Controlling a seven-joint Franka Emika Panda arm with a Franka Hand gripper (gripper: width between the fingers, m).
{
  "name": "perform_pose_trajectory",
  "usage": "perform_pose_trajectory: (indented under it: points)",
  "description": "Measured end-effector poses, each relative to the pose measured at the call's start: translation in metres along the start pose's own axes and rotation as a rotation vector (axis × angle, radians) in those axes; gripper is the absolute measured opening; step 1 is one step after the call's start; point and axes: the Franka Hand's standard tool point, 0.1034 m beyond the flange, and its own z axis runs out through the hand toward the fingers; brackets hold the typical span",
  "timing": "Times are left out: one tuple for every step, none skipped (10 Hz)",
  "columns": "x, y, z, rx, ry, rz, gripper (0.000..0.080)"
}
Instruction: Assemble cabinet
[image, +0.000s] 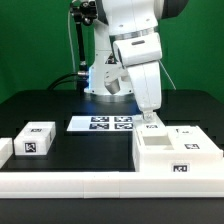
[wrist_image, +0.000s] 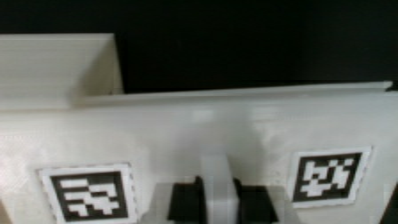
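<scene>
**Jaws Almost Shut at the Cabinet's Back Corner**

The gripper (image: 151, 118) has its two jaws squeezed almost all the way together. Something thin and white is pinched between them. The gripper points straight down and its tip sits right at the cabinet (image: 172, 157), at the back corner on the exterior view's left.

In the wrist view, a white face with two black-and-white tags (wrist_image: 86, 191) fills the space just under the jaws.

The cabinet is the big white box. The marker board (image: 104, 123) lies flat near the cabinet, on the exterior view's left of it and a bit farther back. A small white drawer block (image: 33, 140) sits well apart from the cabinet, far to the exterior view's left. The long white rail (image: 65, 186) runs along the front, touching the cabinet's near side. Everything rests on the black table (image: 40, 108).
</scene>
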Motion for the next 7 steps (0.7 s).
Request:
perform_pose_trajectory:
  points:
    - [0.0,0.0,0.0,0.0,0.0,0.002,0.0062]
    - [0.0,0.0,0.0,-0.001,0.0,0.002,0.0062]
    - [0.0,0.0,0.0,-0.001,0.0,0.003,0.0062]
    - [0.0,0.0,0.0,-0.001,0.0,0.003,0.0062]
    - [0.0,0.001,0.0,-0.001,0.0,0.003,0.0062]
    - [0.0,0.004,-0.001,-0.003,0.002,0.003,0.0062]
    - [0.001,0.018,-0.003,-0.008,0.011,0.006,0.0062]
